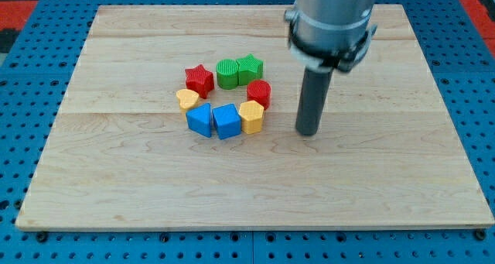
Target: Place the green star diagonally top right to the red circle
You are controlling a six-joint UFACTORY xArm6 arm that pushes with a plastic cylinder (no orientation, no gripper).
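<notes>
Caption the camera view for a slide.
My tip rests right of a block cluster where the green star touches the red circle.

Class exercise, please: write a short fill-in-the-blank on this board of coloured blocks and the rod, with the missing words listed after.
1. My tip rests on the board at the view's ____ of the block cluster.
2. The green star touches the green ____ on its left in the view.
3. The red circle sits just above the ____ block at the cluster's lower right.
4. Two ____ blocks lie side by side at the cluster's bottom.

Missing words: right; circle; yellow; blue
</notes>
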